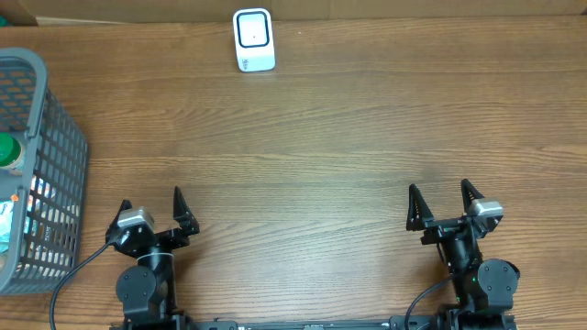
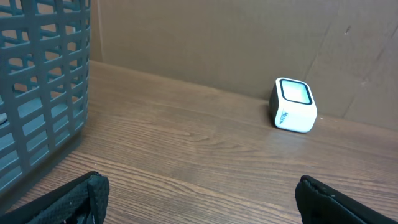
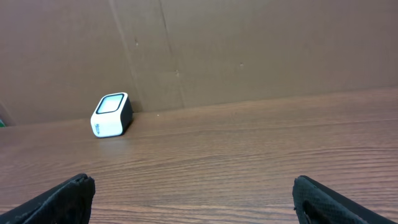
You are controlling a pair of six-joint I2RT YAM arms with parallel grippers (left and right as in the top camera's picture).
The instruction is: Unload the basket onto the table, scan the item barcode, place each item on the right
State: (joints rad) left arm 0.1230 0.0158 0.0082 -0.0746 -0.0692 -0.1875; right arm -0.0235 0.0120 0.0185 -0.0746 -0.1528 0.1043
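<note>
Scanner (image 1: pixel 254 40) at far table (image 1: pixel 348 137) edge, basket (image 1: pixel 60 174) at left edge; left hand (image 1: pixel 151 198), right hand (image 1: pixel 439 185) spread wide.

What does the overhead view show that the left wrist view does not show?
Only overhead: the right gripper, open, and a green-capped item in the basket. Only left wrist: the higher part of the brown wall behind the scanner. Both: the grey basket, the white scanner, the wooden table and the open left gripper.
</note>
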